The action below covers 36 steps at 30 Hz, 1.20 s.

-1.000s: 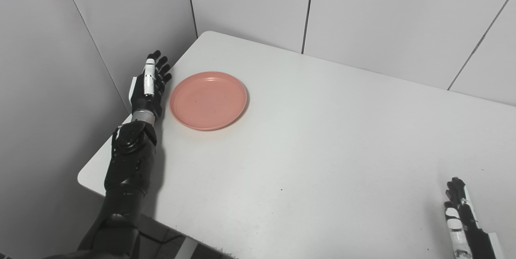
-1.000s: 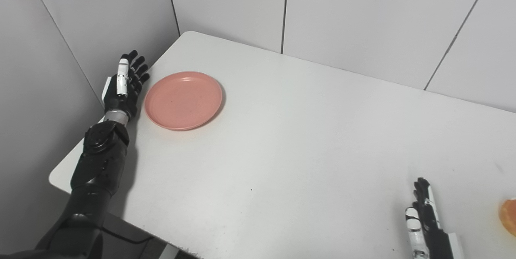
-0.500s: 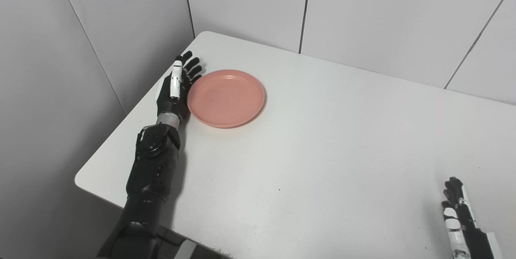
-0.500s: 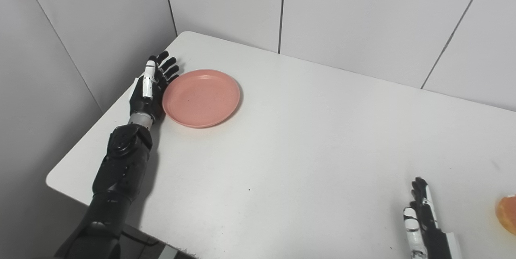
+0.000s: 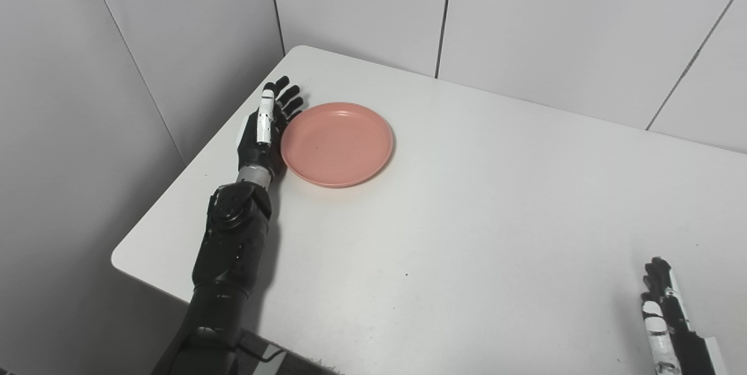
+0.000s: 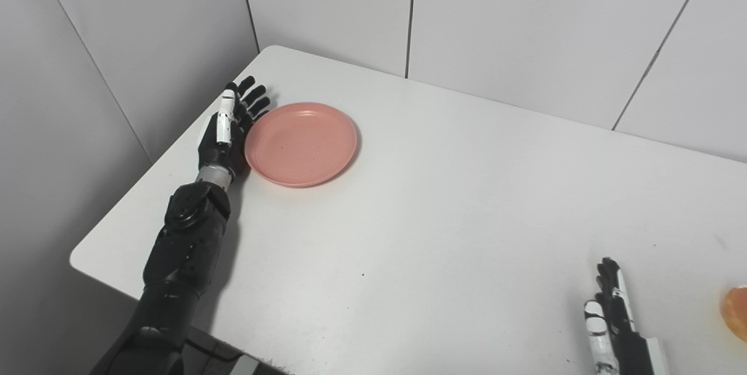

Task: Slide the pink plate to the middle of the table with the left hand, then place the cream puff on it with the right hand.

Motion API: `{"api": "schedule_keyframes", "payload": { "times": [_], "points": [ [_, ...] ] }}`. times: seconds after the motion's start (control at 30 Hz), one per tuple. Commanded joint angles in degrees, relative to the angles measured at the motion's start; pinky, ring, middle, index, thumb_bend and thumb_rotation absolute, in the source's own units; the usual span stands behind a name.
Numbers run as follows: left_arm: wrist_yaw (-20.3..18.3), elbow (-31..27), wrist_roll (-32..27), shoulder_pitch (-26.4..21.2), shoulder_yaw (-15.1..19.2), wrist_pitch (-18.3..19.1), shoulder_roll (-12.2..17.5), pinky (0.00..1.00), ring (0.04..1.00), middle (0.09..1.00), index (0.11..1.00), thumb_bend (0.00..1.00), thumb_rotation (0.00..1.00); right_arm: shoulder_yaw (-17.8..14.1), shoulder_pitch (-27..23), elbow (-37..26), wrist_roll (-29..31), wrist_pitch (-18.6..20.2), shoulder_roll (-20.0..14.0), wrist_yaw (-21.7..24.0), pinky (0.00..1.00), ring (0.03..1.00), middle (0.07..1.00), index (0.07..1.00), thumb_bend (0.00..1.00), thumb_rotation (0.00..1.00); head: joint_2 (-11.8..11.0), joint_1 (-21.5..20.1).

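The black-and-white left hand (image 5: 264, 130) stands on edge with fingers stretched out and holding nothing, its palm side against the rim of the round, shallow pink plate (image 5: 337, 143) just to its right. The right hand (image 6: 613, 316), fingers straight and empty, rests near the table's (image 5: 467, 200) front edge, the orange-brown cream puff (image 6: 736, 312) just to its right.

Two head cameras side by side, looking down at the bench (image 5: 467, 217) from above its near edge; shared: the far-left corner, wall panels (image 6: 525, 31), most of the top.
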Motion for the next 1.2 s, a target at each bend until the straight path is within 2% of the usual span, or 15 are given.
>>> {"api": "schedule_keyframes", "payload": {
  "times": [0.0,0.27,0.4,0.8,0.87,1.17],
  "points": [
    [-0.71,-0.14,-0.23,0.38,-1.13,1.58,-0.84,0.9,0.897,0.892,0.875,0.42,1.0,0.07,-0.19,-0.84,0.22,-0.13,0.17,-0.16,1.0,1.0,1.0,1.0,0.04,1.0,0.02,-0.25],
    [0.82,-1.72,1.29,-0.15,-3.9,3.93,-2.27,0.88,0.881,0.886,0.879,0.4,1.0,0.21,-0.06,-0.58,0.05,-0.54,0.35,-0.18,1.0,1.0,1.0,1.0,0.04,1.0,0.42,-1.07],
    [-0.07,-1.91,-0.14,-0.59,-4.48,4.38,-3.22,0.87,0.874,0.88,0.878,0.4,1.0,0.48,0.0,-0.62,-0.65,-0.13,0.6,-0.42,1.0,1.0,1.0,1.0,0.05,1.0,0.65,-1.55],
    [-0.04,-1.48,0.61,-1.78,-7.87,5.2,-7.26,0.87,0.873,0.876,0.872,0.41,1.0,0.85,-0.08,-0.05,-0.55,-1.29,0.77,-0.77,1.0,1.0,1.0,1.0,0.07,1.0,1.76,-3.34],
    [-0.2,-1.53,0.29,-1.82,-8.3,5.39,-7.6,0.87,0.877,0.879,0.874,0.41,1.0,0.89,0.04,-0.51,-0.61,-0.34,1.03,-0.95,1.0,1.0,1.0,1.0,0.06,1.0,1.91,-3.61],
    [0.06,-2.19,1.13,-2.18,-10.38,6.65,-9.39,0.87,0.877,0.878,0.873,0.4,1.0,1.18,0.09,-0.06,-1.06,-1.57,0.98,-1.24,1.0,1.0,1.0,1.0,0.09,1.0,2.65,-5.23]
  ]
}}
